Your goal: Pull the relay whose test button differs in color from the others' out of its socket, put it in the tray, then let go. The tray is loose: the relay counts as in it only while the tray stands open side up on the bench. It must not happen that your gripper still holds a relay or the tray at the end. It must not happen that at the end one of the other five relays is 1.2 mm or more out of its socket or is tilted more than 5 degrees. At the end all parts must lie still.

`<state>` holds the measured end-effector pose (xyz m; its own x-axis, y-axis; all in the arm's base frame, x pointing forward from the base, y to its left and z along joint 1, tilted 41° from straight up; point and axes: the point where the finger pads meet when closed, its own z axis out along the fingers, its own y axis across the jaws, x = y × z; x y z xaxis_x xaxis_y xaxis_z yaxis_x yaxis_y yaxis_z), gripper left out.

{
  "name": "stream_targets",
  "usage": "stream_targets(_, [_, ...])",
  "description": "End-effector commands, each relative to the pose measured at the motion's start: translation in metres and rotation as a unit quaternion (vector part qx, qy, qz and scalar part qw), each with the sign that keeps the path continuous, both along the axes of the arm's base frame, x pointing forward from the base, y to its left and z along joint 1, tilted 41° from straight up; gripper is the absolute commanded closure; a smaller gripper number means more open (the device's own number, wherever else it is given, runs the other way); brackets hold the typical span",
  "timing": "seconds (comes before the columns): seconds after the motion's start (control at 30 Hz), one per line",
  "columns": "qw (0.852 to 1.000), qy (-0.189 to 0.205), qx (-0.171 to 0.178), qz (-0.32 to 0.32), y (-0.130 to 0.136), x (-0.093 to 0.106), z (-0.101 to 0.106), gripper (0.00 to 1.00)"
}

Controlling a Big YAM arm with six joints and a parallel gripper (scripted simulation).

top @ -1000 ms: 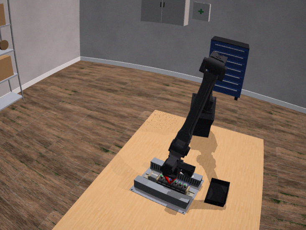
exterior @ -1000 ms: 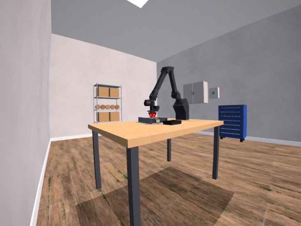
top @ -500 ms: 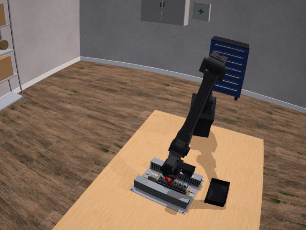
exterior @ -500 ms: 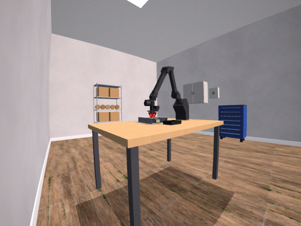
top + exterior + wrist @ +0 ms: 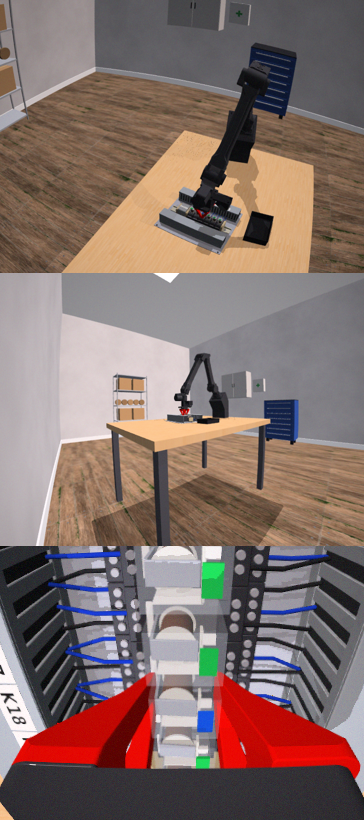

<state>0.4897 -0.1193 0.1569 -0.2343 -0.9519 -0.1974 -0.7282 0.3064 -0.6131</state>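
Observation:
A row of clear relays sits in sockets on a grey panel [image 5: 173, 229] on the bench. In the wrist view the relays [image 5: 174, 564] [image 5: 180, 637] farther along the row have green test buttons. One relay [image 5: 178, 714] has a blue button [image 5: 206, 720]. My red-fingered gripper [image 5: 185, 716] [image 5: 201, 214] [image 5: 184, 410] is shut on the blue-button relay, one finger on each side. The relay stands in line with the row; I cannot tell whether it has risen from its socket. The black tray [image 5: 258, 228] [image 5: 208, 420] stands open side up to the right of the panel.
Slotted wire ducts [image 5: 40, 614] [image 5: 328, 607] with blue and black wires flank the relay row. A grey cover bar [image 5: 191, 229] runs along the panel's front. The arm's base [image 5: 242, 140] stands at the back of the bench.

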Motion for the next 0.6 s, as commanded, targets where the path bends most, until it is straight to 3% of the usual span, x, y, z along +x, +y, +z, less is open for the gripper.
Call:
stream_targets(0.0, [1.000, -0.020, -0.006, -0.002, -0.0027, -0.0035, 0.0287, 1.00])
stream_targets(0.57, [1.000, -0.015, -0.006, -0.002, -0.0047, -0.0133, 0.0308, 1.00])
